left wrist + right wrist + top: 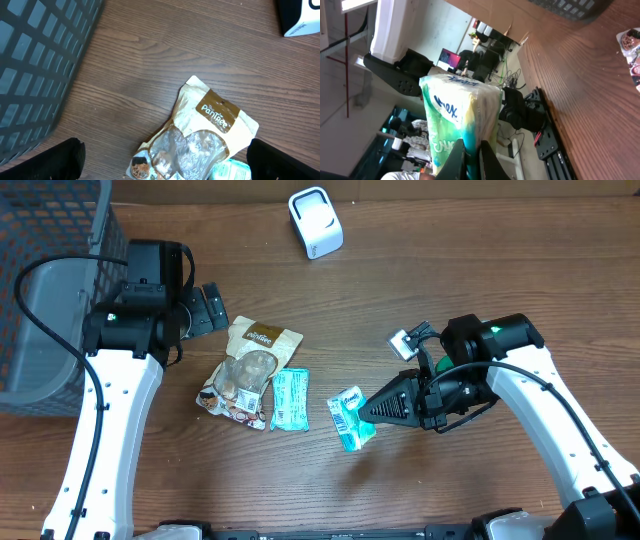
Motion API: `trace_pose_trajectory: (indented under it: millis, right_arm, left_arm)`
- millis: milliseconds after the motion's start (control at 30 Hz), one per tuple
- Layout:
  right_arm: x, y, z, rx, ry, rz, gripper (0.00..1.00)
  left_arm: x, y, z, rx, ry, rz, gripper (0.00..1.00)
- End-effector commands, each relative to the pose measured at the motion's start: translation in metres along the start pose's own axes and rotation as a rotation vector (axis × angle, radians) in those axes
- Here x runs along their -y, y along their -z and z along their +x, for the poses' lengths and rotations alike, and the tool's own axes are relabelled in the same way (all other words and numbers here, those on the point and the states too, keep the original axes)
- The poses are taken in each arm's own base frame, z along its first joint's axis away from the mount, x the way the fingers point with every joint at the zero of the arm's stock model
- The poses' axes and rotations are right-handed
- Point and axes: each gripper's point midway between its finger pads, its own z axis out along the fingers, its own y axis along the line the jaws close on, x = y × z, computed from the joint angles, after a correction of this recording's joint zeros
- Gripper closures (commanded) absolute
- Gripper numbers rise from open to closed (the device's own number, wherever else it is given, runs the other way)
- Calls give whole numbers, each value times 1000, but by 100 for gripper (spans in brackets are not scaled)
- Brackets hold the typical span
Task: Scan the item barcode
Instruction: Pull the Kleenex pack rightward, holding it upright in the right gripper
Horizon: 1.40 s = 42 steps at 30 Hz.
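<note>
Jaws of right gripper [372, 412] clamped on end of Kleenex tissue pack [349, 423]. Pack juts out past fingertips, seemingly lifted off table [480, 270], well apart from white scanner [316, 222] at far edge. Left gripper [212, 308] jaws wide apart, holding nothing, hovering just beside snack pouch [250, 365]. Pack likely light, soft, squashy; film wrap probably slippery. Thin pinch at end may let it droop or twist. Firmer hold: across body, barcode face uncovered. Barcode visible in overhead view.
</note>
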Motion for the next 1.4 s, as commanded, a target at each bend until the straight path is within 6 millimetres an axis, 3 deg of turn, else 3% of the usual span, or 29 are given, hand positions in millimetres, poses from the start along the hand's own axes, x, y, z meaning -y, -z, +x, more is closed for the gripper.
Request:
trace_pose_trajectory:
  millis: [0, 1033, 1200, 1367]
  right_arm:
    - [-8, 1, -4, 29, 35, -19, 96]
    - [28, 3, 21, -135, 62, 132, 96]
    - [54, 4, 20, -123, -30, 185, 96]
    - [99, 9, 26, -119, -148, 316, 96]
  left_arm:
    - [1, 4, -4, 16, 3, 7, 0]
    - [1, 4, -4, 16, 3, 7, 0]
    - [1, 4, -4, 16, 2, 7, 0]
    - [1, 4, -4, 16, 3, 7, 0]
